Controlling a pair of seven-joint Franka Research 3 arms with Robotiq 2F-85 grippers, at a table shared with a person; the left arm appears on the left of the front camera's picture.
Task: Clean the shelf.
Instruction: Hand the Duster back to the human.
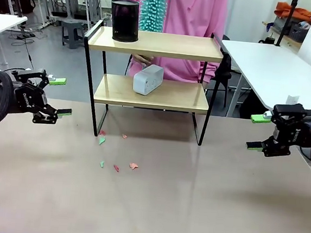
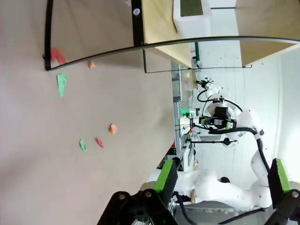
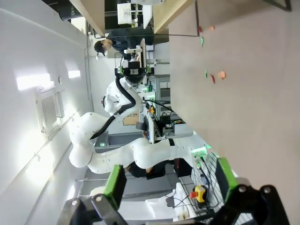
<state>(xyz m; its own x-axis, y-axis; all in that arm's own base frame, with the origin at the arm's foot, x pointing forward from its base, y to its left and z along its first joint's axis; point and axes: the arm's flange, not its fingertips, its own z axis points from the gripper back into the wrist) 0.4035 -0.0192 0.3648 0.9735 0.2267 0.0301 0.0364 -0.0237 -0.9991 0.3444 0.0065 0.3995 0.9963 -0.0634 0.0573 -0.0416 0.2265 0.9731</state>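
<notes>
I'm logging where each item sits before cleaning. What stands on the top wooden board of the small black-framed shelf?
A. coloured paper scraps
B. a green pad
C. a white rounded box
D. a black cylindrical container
D: the black cylindrical container stands on the shelf's top board, near its left end.

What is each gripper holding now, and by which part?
Nothing. The left gripper and right gripper are both open and empty, beside the shelf.

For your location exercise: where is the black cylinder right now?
In the front view, the black cylinder stands upright on the shelf's top board, at its left end, before the person's duster.
</notes>
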